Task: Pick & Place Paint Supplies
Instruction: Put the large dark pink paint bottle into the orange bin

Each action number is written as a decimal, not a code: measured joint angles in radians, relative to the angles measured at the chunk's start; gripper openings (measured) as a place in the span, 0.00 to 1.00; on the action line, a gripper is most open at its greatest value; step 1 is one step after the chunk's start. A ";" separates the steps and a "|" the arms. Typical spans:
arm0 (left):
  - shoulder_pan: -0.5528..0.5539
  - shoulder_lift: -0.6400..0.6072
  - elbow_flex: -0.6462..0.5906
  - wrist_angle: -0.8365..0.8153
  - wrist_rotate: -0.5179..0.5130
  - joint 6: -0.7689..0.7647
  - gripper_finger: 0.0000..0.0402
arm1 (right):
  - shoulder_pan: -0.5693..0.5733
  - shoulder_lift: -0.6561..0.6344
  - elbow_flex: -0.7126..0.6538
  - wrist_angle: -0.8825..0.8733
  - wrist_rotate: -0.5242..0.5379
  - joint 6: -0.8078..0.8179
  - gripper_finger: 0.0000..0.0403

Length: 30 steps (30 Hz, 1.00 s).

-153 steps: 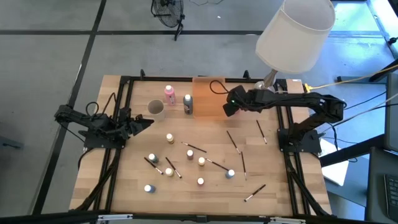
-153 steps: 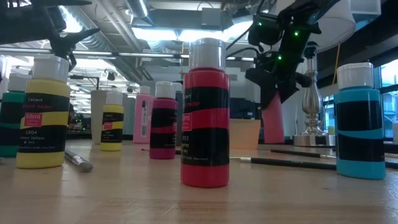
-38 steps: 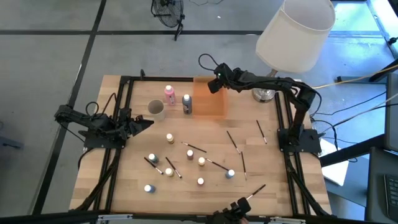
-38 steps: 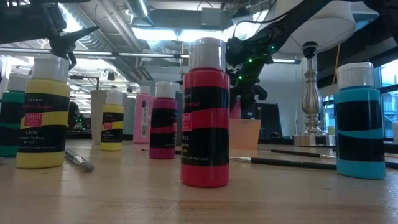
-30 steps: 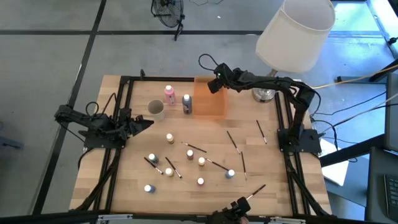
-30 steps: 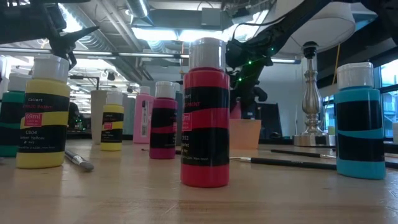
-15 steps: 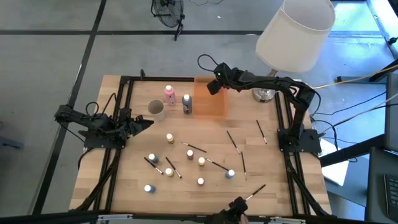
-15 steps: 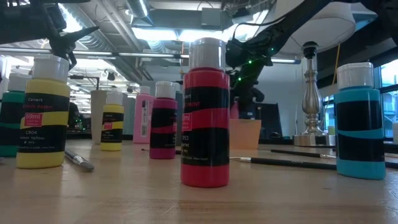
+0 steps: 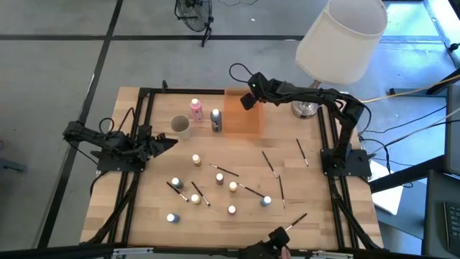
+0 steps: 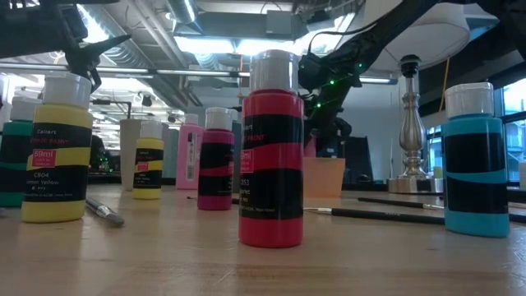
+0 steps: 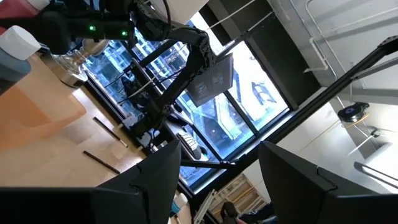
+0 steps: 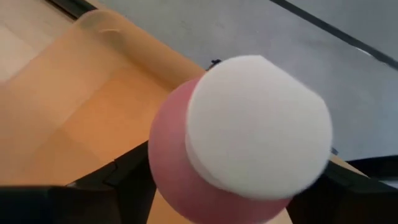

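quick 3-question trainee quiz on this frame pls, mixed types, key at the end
1. True or false: the right pincer is over the translucent orange plastic bin.
2. Seen from above, the beige round cup stands where, relative to that bin? A: to its left. B: to its right. C: inside it.
3. Fill in: the left pincer, at the table's left side, is open and holds ____.

Key: 1 true; 2 A; 3 nothing.

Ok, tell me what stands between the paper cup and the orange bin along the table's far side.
In the high view, two bottles stand between the paper cup and the orange bin: a pink bottle, then a dark bottle beside the bin.
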 joint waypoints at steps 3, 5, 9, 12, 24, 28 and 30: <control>0.000 0.000 0.000 0.000 0.000 0.000 0.53 | 0.000 0.000 0.000 -0.006 0.006 0.000 0.72; 0.000 0.000 0.000 0.000 0.000 0.000 0.53 | -0.002 0.000 0.000 0.000 0.006 0.000 0.72; 0.000 0.000 0.000 0.000 0.001 -0.001 0.53 | -0.002 0.000 0.000 0.004 0.030 -0.001 0.72; 0.000 0.000 0.000 0.000 0.002 -0.001 0.53 | -0.002 0.000 0.000 0.004 0.034 -0.013 0.72; 0.000 0.000 0.000 0.000 0.003 -0.002 0.53 | 0.020 -0.007 0.003 -0.026 0.010 -0.011 0.72; 0.000 0.000 0.000 0.000 0.003 -0.001 0.53 | 0.021 -0.007 0.058 -0.109 0.003 -0.011 0.72; 0.000 0.000 0.000 0.000 0.003 -0.001 0.53 | 0.021 -0.007 0.088 -0.148 0.001 -0.009 0.72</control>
